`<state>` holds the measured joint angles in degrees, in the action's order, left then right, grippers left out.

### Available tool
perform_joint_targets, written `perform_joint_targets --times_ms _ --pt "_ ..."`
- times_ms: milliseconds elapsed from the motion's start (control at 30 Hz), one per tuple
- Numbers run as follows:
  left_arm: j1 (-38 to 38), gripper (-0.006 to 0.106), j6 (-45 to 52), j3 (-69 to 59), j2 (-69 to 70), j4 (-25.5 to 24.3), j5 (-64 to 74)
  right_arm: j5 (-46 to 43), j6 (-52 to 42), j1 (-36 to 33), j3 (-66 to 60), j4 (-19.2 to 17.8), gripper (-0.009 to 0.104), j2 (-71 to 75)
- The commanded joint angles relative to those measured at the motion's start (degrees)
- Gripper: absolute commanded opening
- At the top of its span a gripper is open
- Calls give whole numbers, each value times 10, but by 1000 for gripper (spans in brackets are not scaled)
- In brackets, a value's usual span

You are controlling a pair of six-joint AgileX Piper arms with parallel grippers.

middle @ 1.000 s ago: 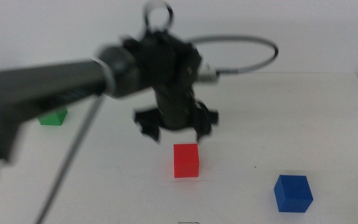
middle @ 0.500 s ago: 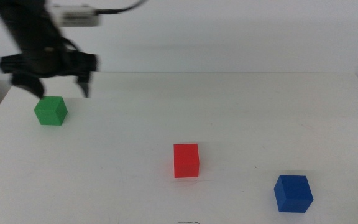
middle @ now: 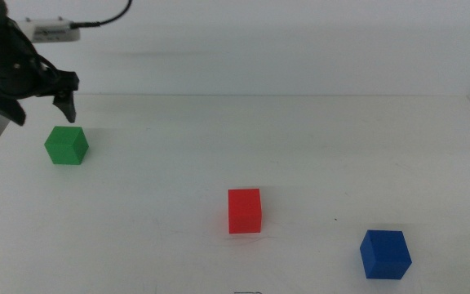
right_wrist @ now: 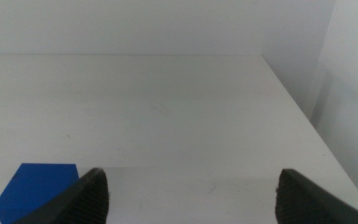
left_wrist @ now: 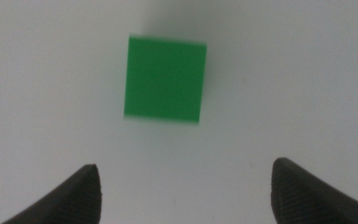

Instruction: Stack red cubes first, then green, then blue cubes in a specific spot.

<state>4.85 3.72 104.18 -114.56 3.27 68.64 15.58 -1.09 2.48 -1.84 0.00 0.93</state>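
Fingers of the left gripper (middle: 35,110) spread wide, empty, above green cube (middle: 66,145) at upper left; red cube (middle: 244,211) centre, blue cube (middle: 385,254) lower right, unobstructed.

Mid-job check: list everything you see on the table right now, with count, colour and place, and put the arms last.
red cube: one, bright red, near the middle of the table, standing alone with nothing stacked on it.
green cube: one, green, far left part of the table, just below the left gripper; the left wrist view shows it ahead of the open jaws, not between them.
blue cube: one, deep blue, front right of the table; a corner of it also shows in the right wrist view.
table: one, plain white, no marked spot visible.
left gripper: one, dark, open, above the table's far left corner, holding nothing.
right gripper: one, dark, open, out of the middle view, near the blue cube.
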Motion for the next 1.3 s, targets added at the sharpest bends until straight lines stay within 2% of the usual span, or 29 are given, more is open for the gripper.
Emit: perform_joint_targets --times_ms 0,233,500,633,733,833,1033,1067,1267 --pt "0 94 9 45 2 0 -15 -45 -3 0 12 -9 94 9" --pt "0 94 18 113 -75 -10 -5 -45 -3 0 12 -9 94 9" --pt "0 94 20 119 -116 -10 -18 -45 -3 0 12 -9 94 9" --pt "0 88 20 123 -132 -10 -20 -45 -3 0 12 -9 94 9" --pt "0 76 20 123 -137 -10 -25 -45 -3 0 12 -9 94 9" --pt "0 56 19 123 -137 -7 -25 -45 -3 0 12 -9 94 9" --pt "-1 3 -13 122 -108 48 64 -45 -3 0 12 -9 94 9" --pt "-1 -2 -14 120 -96 48 72 -45 -3 0 12 -9 94 9" --pt "-24 -2 -80 11 31 38 65 -45 -3 0 12 -9 94 9"
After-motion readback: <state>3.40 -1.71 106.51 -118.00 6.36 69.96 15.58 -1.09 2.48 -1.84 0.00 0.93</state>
